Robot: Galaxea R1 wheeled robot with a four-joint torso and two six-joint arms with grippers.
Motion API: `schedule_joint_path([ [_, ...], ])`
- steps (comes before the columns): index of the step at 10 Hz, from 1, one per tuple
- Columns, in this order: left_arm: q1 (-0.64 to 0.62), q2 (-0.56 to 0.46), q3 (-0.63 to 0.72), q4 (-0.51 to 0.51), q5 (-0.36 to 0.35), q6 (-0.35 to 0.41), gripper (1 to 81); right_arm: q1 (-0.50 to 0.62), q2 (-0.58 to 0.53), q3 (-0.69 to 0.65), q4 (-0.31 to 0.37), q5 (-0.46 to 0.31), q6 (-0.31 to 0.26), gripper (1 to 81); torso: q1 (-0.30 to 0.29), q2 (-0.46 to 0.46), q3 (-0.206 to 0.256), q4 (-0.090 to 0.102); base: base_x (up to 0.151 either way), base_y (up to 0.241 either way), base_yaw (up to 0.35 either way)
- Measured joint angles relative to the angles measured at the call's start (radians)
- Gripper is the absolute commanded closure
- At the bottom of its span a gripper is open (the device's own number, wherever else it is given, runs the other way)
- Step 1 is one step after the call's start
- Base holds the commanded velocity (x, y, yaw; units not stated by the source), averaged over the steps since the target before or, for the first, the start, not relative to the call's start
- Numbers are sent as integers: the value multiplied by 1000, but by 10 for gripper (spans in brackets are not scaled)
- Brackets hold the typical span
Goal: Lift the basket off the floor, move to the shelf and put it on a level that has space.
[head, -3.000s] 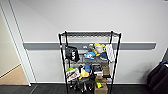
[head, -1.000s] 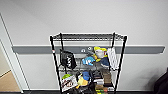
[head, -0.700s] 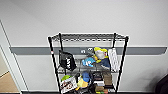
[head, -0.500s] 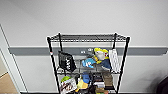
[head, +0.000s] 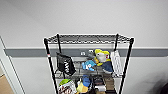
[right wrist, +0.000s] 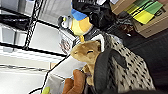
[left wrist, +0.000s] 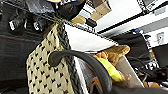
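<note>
The shelf (head: 87, 62), a black wire rack, stands straight ahead against a white wall. Its top level (head: 87, 38) lies bare between the post tips. The cream woven basket (left wrist: 47, 72) with a dark rim shows close up in the left wrist view, its dark loop handle (left wrist: 82, 60) arching toward the camera. In the right wrist view the basket (right wrist: 130, 67) appears again with its other handle (right wrist: 102, 67). A tan plush toy (right wrist: 85, 52) and other soft things lie inside it. Dark floor (right wrist: 155, 50) shows beyond the basket.
The rack's lower tiers hold a black bag (head: 65, 64), plush toys (head: 100, 58) and a white item (head: 116, 62). A grey rail (head: 25, 52) runs along the wall, and a door frame (head: 7, 72) stands at the left. Cardboard boxes (right wrist: 150, 17) sit near the rack's foot.
The whole head view has shifted: the rack now looks larger and lower in the picture, its top tier nearer the middle. The camera has come closer.
</note>
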Motion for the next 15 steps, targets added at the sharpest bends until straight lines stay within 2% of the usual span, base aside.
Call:
schedule_joint_path([
  [10, 0, 13, -2, 0, 1, 0, 811, 0, 2, 0, 0, 0, 0, 811, 0, 0, 0, 0, 120, 0, 0],
  [15, -1, 16, -3, 4, -1, 1, 811, 7, 2, 0, -1, 8, -1, 811, 0, 0, 0, 0, 0, 0, 0],
])
